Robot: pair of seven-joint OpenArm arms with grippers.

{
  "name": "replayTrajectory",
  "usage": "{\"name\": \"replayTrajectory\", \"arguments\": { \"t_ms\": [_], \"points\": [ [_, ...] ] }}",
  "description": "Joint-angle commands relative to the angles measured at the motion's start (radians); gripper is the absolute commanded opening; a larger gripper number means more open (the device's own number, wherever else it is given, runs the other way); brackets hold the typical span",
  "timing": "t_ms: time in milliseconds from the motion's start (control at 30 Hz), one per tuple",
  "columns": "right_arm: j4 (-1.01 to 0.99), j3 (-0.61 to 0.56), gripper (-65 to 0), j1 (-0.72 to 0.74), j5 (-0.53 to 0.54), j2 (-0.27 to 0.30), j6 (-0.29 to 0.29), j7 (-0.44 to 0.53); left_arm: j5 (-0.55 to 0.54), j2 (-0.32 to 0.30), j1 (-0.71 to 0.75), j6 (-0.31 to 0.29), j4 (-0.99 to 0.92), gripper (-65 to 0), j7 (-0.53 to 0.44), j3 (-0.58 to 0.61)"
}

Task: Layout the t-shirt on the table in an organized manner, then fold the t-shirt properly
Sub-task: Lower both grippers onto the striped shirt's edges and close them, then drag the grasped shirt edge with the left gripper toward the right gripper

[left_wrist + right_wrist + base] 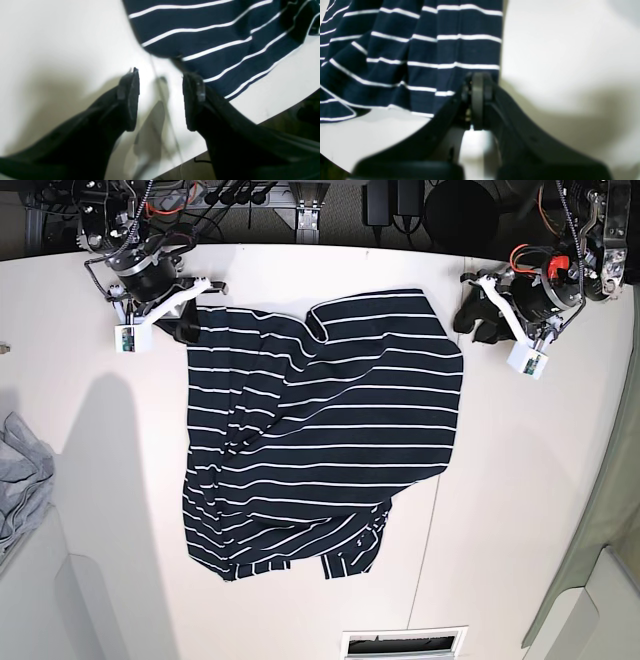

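The navy t-shirt [320,430] with thin white stripes lies rumpled on the cream table [520,480], with folds bunched at its near end. My right gripper [185,327] sits at the shirt's far left corner. In the right wrist view its fingers [477,100] are pressed together over the t-shirt [432,50] edge, shut on the cloth. My left gripper [478,315] is beside the far right corner. In the left wrist view the left gripper [161,73] is open above bare table [62,37], the t-shirt [212,37] edge just past its right finger [193,100], nothing between the fingers.
A light grey garment [20,470] lies at the table's left edge. A thin dark seam [430,530] runs along the tabletop by the shirt's right side. Cables and arm mounts [300,195] line the far edge. A vent-like slot [405,642] sits at the near edge.
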Motion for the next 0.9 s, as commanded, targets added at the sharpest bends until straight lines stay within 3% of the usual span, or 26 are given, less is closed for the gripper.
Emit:
{"name": "replayTrajectory", "arguments": {
  "t_ms": [0,233,567,667,767,867],
  "points": [
    [0.014,0.004,-65.0,0.002,0.008,0.005,0.008,0.019,-0.013,-0.008,-0.011,-0.003,0.002,-34.5,-0.019,0.004],
    [0.014,0.003,-65.0,0.002,0.008,0.005,0.008,0.019,-0.016,0.037,-0.098,-0.004,-0.087,-34.5,-0.020,0.023],
    [0.014,0.003,-65.0,0.002,0.008,0.005,0.008,0.019,-0.134,0.058,-0.117,-0.034,-0.092,-34.9,-0.016,0.046],
    [0.014,0.003,-65.0,0.002,0.008,0.005,0.008,0.019,-0.133,0.081,-0.128,-0.034,-0.093,-43.9,-0.011,0.046],
    [0.014,0.003,-65.0,0.002,0.008,0.005,0.008,0.019,-0.132,0.104,-0.138,-0.034,-0.092,-65.0,-0.002,0.047],
    [0.014,0.003,-65.0,0.002,0.008,0.005,0.008,0.019,-0.103,0.106,-0.146,-0.034,-0.092,-65.0,-0.003,0.046]
  ]
}}
